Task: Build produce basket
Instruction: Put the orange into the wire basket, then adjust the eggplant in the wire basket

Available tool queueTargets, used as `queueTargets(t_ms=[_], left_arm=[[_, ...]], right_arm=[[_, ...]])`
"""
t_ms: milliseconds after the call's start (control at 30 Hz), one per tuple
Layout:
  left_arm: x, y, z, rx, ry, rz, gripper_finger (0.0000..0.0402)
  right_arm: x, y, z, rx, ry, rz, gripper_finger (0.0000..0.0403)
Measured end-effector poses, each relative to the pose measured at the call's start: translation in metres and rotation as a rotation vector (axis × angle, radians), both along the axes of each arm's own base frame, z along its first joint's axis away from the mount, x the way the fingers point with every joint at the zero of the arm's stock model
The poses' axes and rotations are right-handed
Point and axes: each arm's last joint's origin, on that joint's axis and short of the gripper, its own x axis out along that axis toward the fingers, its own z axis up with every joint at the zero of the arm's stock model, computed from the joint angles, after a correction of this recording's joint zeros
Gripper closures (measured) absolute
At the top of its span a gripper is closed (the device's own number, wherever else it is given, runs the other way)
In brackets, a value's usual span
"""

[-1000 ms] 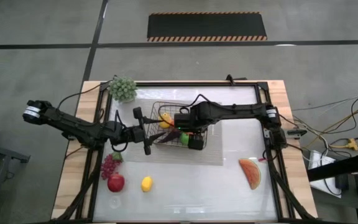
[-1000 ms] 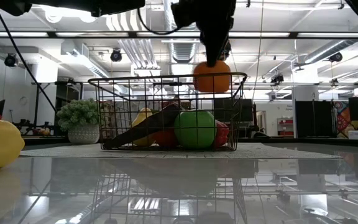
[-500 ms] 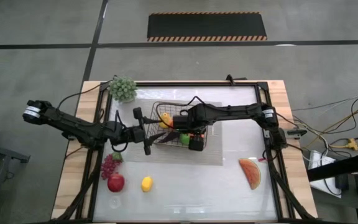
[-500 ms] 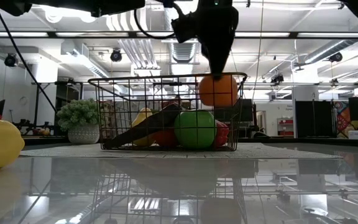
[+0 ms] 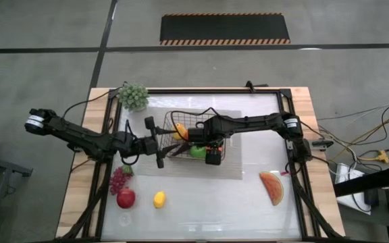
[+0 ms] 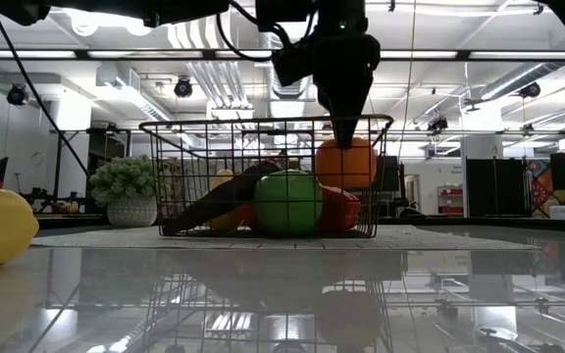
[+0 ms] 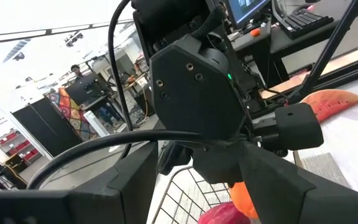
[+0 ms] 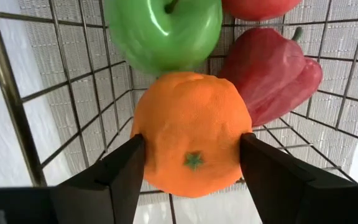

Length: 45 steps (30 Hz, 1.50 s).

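The dark wire basket [image 5: 184, 138] stands on a grey woven mat. In it lie a green fruit [image 6: 287, 201], a red pepper [image 8: 269, 71], a purple eggplant [image 6: 214, 196] and a yellow fruit [image 5: 179, 128]. My right gripper [image 6: 346, 123] reaches down into the basket, shut on the orange [image 8: 191, 140], which is below the rim next to the green fruit [image 8: 163, 28]. My left gripper [image 5: 157, 143] is open at the basket's left side, touching nothing that I can see. My right gripper pinches the orange between its two fingers [image 8: 126, 168], one on each side of its round body [image 8: 148, 149]. The fingers come from above, pointing down. The orange [image 6: 346, 162] sits inside the basket just above the red pepper [image 6: 339, 208]; whether it rests on it, I cannot tell.
On the table near the left front lie dark-red grapes [image 5: 118, 179], a red apple [image 5: 125, 198] and a yellow lemon [image 5: 159, 199]. A watermelon slice [image 5: 273, 187] lies at the right front. A pale green bunch in a pot [image 5: 134, 96] stands at the far left.
My right gripper has gone down with the orange, from level with the basket's rim to inside the basket. The green fruit and the eggplant have shifted a little toward the table's left.
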Motion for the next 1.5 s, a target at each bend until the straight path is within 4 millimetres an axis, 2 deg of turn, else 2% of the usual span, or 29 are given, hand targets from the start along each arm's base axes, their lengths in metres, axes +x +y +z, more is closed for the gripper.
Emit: queueTargets(t_ms=[333, 500, 633, 867, 967, 1100, 1167, 1333, 1500], left_arm=[[0.0, 0.0, 0.0, 0.0, -0.001, 0.001, 0.0194], [0.0, 0.0, 0.0, -0.001, -0.004, 0.001, 0.0194], [0.0, 0.0, 0.0, 0.0, -0.003, 0.001, 0.0194], [0.0, 0.0, 0.0, 0.0, -0.001, 0.001, 0.0194], [0.0, 0.0, 0.0, 0.0, -0.002, 0.001, 0.0194], [0.0, 0.0, 0.0, -0.001, -0.003, 0.001, 0.0194], [0.0, 0.0, 0.0, -0.002, -0.004, 0.001, 0.0194], [0.001, 0.0, 0.0, -0.049, -0.013, -0.003, 0.0194], [0.0, -0.002, 0.0, -0.158, -0.038, -0.018, 0.0194]], right_arm=[[0.001, 0.0, 0.001, 0.0, -0.007, 0.0, 0.0097], [0.003, 0.0, 0.009, 0.0, -0.033, 0.0, 0.0086], [0.005, 0.0, 0.01, 0.0, -0.068, 0.0, 0.0123], [0.008, -0.001, 0.005, -0.059, -0.103, -0.003, 0.0256], [0.002, 0.003, 0.022, -0.137, -0.159, 0.003, 0.0308], [-0.013, 0.023, 0.056, -0.167, -0.326, 0.032, 0.0357], [-0.022, 0.036, 0.064, -0.174, -0.418, 0.054, 0.0373], [-0.052, 0.071, 0.066, -0.196, -0.635, 0.117, 0.0392], [-0.079, 0.094, 0.051, -0.226, -0.843, 0.146, 0.0394]])
